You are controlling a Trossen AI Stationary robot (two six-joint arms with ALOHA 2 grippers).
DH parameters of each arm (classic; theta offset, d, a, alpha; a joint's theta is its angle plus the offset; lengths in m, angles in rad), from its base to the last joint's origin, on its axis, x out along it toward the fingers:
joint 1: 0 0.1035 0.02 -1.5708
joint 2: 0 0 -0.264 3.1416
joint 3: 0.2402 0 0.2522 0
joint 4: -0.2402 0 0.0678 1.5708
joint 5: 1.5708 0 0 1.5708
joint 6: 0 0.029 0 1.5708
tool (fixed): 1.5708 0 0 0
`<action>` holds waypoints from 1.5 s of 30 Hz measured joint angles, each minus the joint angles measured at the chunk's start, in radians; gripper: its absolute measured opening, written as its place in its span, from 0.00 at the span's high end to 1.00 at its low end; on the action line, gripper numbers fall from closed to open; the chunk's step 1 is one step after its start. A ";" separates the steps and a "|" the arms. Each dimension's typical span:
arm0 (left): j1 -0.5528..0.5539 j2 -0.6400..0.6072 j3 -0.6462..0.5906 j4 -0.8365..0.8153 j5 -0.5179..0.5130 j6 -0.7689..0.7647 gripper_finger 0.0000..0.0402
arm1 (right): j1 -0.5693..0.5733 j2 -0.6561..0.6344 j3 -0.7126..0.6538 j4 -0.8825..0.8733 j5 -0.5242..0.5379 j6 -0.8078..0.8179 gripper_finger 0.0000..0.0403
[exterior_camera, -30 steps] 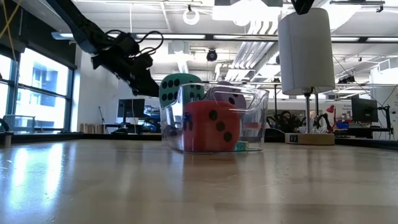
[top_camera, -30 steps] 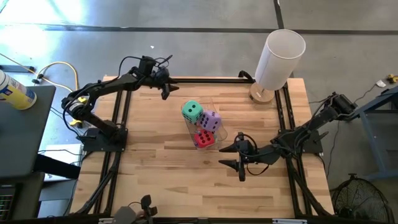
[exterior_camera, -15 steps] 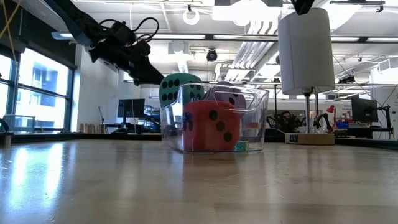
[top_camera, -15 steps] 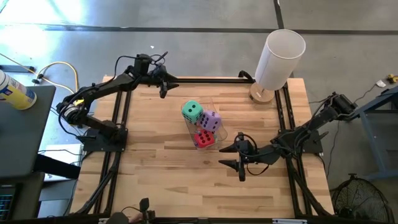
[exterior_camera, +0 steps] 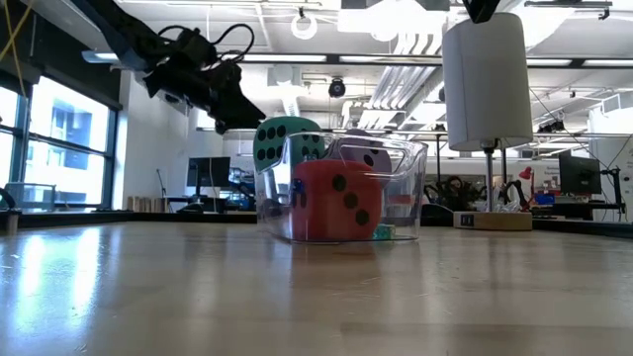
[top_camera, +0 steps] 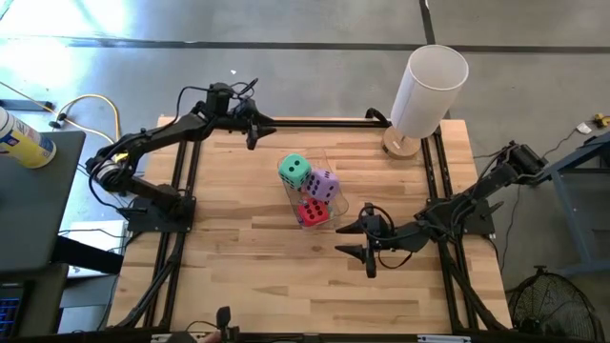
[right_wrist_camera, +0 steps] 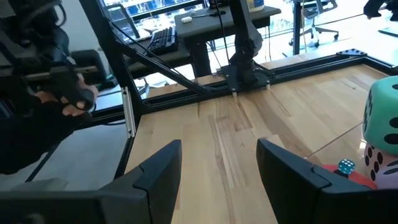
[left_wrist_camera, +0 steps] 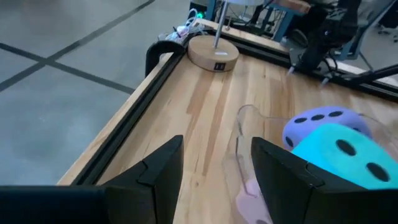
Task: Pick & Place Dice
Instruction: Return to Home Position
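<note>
I am bringing the arms home now, so I think slow and high is best; the green die (top_camera: 294, 171) pokes up above the rim of the clear bin (exterior_camera: 404, 193); the purple die (top_camera: 323, 186) and the red die (top_camera: 313, 212) sit in the bin too; I cannot find the pink one; the left claw (top_camera: 252, 131) hangs in the air near the green die's end of the bin, part open and holding nothing; the right claw (top_camera: 349, 244) waits near the red die's end, open and empty too; I would pull the left arm straight away from the bin, never across it; the black rail (left_wrist_camera: 134, 118) at the tabletop (top_camera: 238, 276) edge runs close under that claw, so I must not dip; the tall white tube (top_camera: 431, 90) stands well apart from the bin; bare wood around the bin leaves lots of room.
</note>
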 joint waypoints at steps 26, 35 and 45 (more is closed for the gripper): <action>-0.670 -0.439 0.000 -0.256 -0.514 -0.286 0.95 | -0.109 -0.044 0.000 -0.262 -0.196 -0.239 0.99; -0.870 -0.589 0.000 -0.408 -0.823 -0.334 1.00 | -0.114 -0.338 0.000 -0.690 -0.227 -0.302 0.99; -1.023 -0.740 -0.040 -0.593 -0.918 -0.477 1.00 | -0.136 -0.819 -0.224 -0.567 -0.320 -0.442 0.99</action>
